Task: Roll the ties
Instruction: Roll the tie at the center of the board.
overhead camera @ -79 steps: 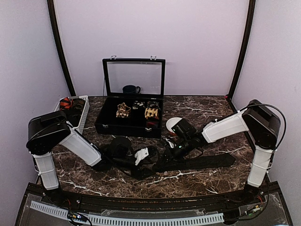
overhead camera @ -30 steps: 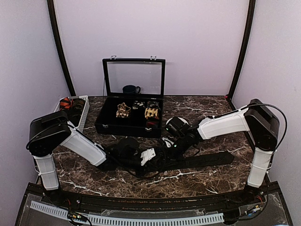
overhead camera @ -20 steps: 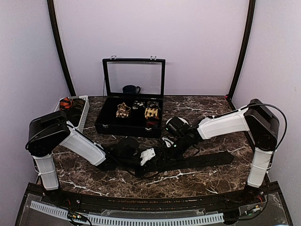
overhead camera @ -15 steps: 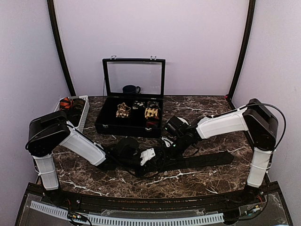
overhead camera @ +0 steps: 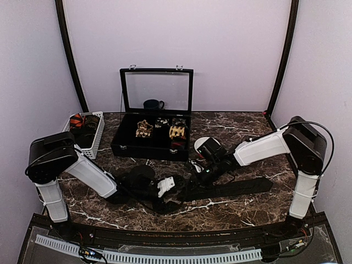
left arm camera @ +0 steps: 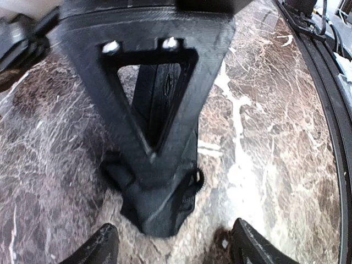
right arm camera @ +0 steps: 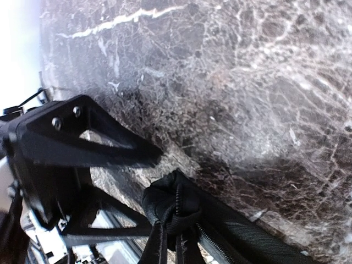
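Observation:
A plain black tie (overhead camera: 236,188) lies stretched along the marble table (overhead camera: 242,132), its wide end at the right. Its left end is bunched into a small fold (right arm camera: 173,201). My right gripper (overhead camera: 201,176) is shut on that fold, its fingers (right arm camera: 159,242) pinching it from below in the right wrist view. My left gripper (overhead camera: 166,187) is open just left of the fold, with fingers (left arm camera: 104,245) spread wide. The bunched tie end (left arm camera: 159,212) lies ahead of them, under the right gripper's black finger frame (left arm camera: 154,82).
A black hinged case (overhead camera: 126,147) with its glass lid up stands at the back centre and holds rolled tan and patterned ties (overhead camera: 177,131). A white basket (overhead camera: 98,135) at the back left holds a red patterned tie (overhead camera: 77,120). A dark mug (overhead camera: 153,104) sits behind the case.
My left gripper has drawn back a little to the left, away from the tie's folded end. My right gripper stays shut on the fold and has shifted slightly right.

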`<state>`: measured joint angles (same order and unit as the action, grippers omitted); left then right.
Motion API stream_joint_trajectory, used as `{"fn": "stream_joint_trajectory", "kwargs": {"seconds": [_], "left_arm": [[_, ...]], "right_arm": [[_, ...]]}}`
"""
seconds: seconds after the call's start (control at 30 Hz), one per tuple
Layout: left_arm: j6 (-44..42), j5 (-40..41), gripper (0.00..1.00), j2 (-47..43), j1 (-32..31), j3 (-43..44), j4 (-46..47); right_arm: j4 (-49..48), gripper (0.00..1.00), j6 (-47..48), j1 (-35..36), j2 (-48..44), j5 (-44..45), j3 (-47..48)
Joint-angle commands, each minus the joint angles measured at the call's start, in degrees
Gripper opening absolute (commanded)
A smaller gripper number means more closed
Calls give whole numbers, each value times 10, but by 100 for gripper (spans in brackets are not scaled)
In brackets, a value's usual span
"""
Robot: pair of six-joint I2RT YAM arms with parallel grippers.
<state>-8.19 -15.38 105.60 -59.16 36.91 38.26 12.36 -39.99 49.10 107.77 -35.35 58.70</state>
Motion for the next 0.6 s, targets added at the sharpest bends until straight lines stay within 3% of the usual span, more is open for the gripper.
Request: {"fn": "stream_joint_trajectory", "kwargs": {"seconds": [0.0,0.57], "left_arm": [[27,-4,74,-18,-3,-44,81],[17,-37,72,60,-4,-27,203]], "right_arm": [[-8,0,3,-24,11,-13,-62],[-130,0,36,-94,44,-144,-151]]}}
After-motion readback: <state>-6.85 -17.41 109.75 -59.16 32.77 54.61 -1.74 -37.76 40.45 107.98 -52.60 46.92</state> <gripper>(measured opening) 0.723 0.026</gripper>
